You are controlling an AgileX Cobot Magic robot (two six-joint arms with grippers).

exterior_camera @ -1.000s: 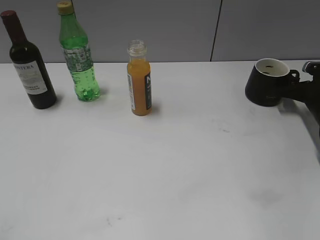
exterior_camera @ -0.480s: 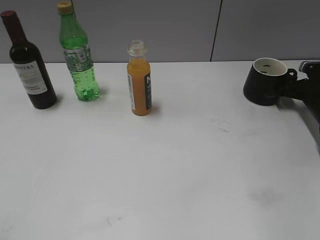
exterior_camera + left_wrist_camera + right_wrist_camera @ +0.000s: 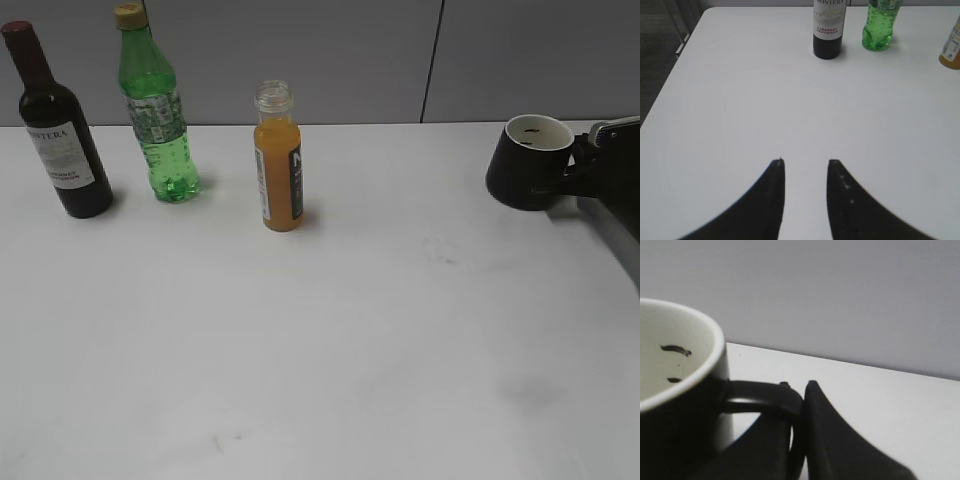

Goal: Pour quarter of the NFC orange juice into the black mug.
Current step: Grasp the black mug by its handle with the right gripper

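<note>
My right hand (image 3: pixel 799 390) is clamped on the handle of the mug (image 3: pixel 528 163), its two fingers pinched together around the loop, at the far right of the desk (image 3: pixel 360 350). The mug stands upright, its white inside showing a couple of dark marks.

The juice (image 3: pixel 277 157) stands upright and uncapped near the back of the desk, left of centre and well apart from the mug. Further left stand the green bottle (image 3: pixel 154 103) with its yellow cap and, beside it, the wine bottle (image 3: pixel 55 123), both upright near the back edge. Nothing lies between the mug and the juice; that stretch of white desk is bare, as is the whole front half.

My left hand (image 3: pixel 805 167) hovers well above the near left part of the desk with its fingers parted by a modest gap, holding nothing. From there the wine bottle and green bottle are straight ahead, and the juice sits off at the right rim of that view. The desk's left edge runs close by, with dark floor past it.
</note>
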